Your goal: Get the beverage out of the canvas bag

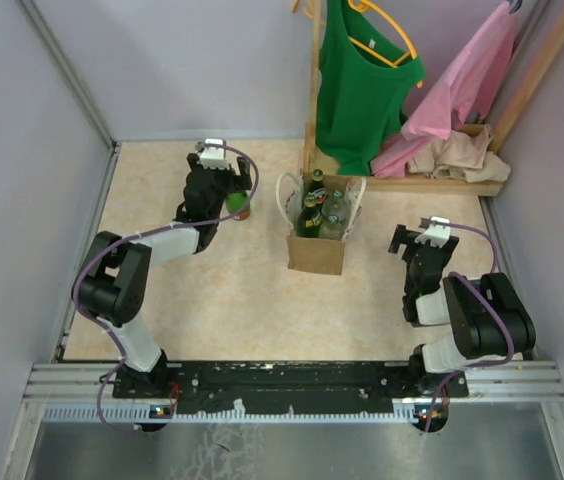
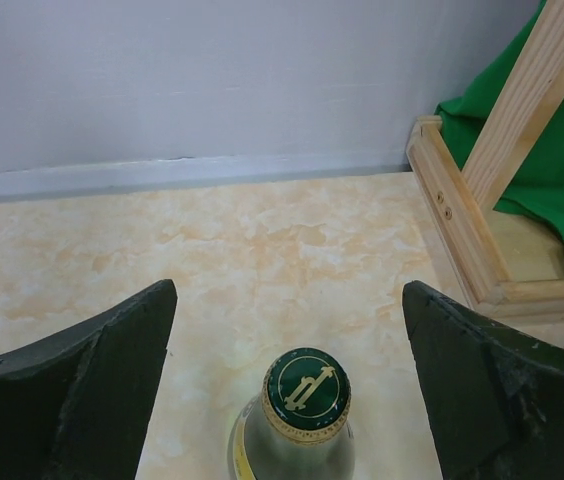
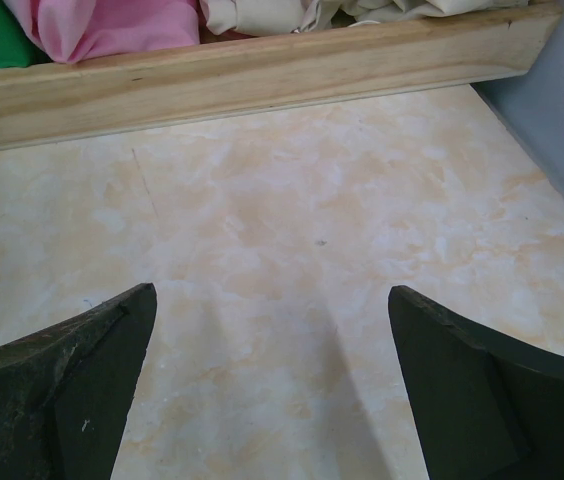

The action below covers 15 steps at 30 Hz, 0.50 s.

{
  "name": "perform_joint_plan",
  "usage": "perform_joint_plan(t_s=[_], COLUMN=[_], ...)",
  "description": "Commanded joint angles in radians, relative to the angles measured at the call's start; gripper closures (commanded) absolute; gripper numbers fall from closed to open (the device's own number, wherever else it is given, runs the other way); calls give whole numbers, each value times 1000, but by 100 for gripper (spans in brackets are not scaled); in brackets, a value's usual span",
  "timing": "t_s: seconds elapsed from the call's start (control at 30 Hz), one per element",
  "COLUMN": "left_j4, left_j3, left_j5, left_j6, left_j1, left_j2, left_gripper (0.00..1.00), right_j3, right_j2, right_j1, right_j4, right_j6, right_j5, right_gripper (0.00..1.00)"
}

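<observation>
The tan canvas bag [image 1: 315,251] stands upright mid-table with two white loop handles and holds several bottles [image 1: 323,211]. One green-capped clear bottle [image 1: 238,206] stands on the table to the bag's left. My left gripper [image 1: 226,192] is open with a finger on each side of it. In the left wrist view the bottle's cap [image 2: 307,388] sits between the spread fingers, touching neither, below the left gripper [image 2: 289,300]. My right gripper [image 1: 412,240] is open and empty over bare table right of the bag, as the right wrist view [image 3: 272,295] also shows.
A wooden rack [image 1: 314,90] behind the bag holds a green shirt [image 1: 362,80] and a pink garment [image 1: 462,85]. Beige cloth [image 1: 457,155] lies on its base [image 3: 262,70]. Grey walls enclose the table on three sides.
</observation>
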Motion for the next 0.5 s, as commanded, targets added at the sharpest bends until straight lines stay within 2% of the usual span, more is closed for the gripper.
perform_joint_plan(t_s=[0.0, 0.23, 0.47], left_j4=[35, -6, -149], left_j3=[25, 19, 66], left_j5=[10, -1, 54], left_j6=[4, 65, 155], left_j1=[6, -34, -174], left_j2=[-25, -167, -345], left_gripper=[0, 0, 0], right_j3=[20, 20, 20], right_j2=[-17, -17, -17], right_j1=[-1, -2, -1], right_j4=[46, 46, 46], right_j6=[3, 3, 3], right_j5=[5, 4, 3], right_gripper=[1, 1, 1])
